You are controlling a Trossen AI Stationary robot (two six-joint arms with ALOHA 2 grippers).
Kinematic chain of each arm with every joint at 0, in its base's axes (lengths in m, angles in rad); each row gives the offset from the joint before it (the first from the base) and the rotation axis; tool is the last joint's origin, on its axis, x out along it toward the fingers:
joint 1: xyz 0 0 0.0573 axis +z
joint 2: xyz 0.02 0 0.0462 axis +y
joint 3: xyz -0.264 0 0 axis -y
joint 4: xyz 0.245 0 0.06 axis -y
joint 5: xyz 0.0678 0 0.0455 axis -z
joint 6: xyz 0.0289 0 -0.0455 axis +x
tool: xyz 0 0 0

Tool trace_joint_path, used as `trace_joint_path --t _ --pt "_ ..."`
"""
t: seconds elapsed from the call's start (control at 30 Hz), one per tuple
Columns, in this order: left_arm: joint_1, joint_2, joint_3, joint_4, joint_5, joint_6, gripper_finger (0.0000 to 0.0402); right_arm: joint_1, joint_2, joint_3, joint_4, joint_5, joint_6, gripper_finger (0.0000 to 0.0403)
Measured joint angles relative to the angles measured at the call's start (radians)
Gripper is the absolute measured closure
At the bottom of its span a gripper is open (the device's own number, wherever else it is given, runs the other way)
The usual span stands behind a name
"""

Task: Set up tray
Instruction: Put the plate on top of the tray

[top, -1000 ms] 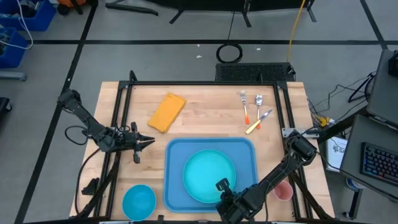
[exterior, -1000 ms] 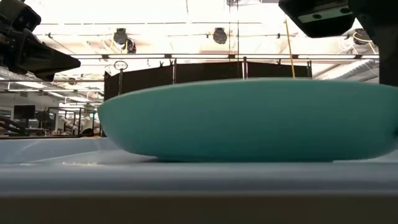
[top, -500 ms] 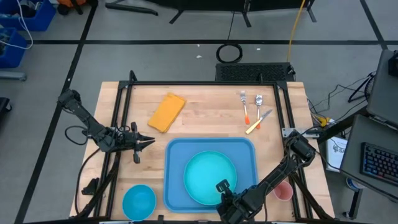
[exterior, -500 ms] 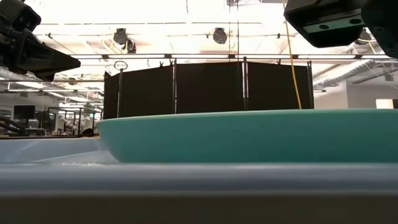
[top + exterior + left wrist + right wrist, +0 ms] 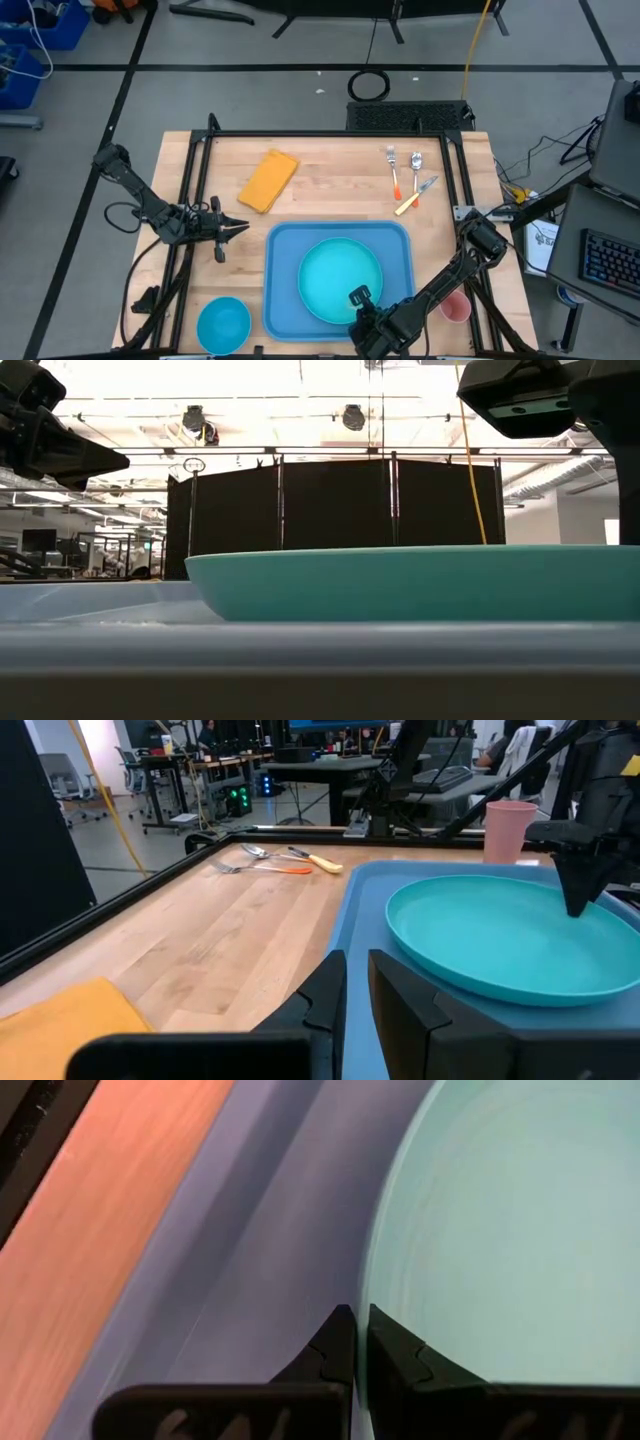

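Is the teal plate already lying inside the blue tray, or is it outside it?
Inside. In the high view the teal plate sits within the raised rim of the blue tray, and the left wrist view shows it on the tray floor.

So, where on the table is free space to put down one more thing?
Bare wood lies between the yellow cloth and the cutlery, and along the far edge. A smaller patch sits between the left gripper and the blue bowl. The tray is mostly filled by the teal plate, with the right gripper at its near rim.
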Motion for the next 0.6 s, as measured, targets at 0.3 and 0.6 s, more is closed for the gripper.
trace_joint_path --t 0.3,0.6 --pt "0.0 0.0 0.0 0.0 0.0 0.0 0.035 -0.001 0.0 0.0 0.009 -0.019 0.0 0.0403" --pt "0.0 0.0 0.0 0.0 0.0 0.0 0.035 -0.001 0.0 0.0 0.017 -0.026 -0.002 0.0389"
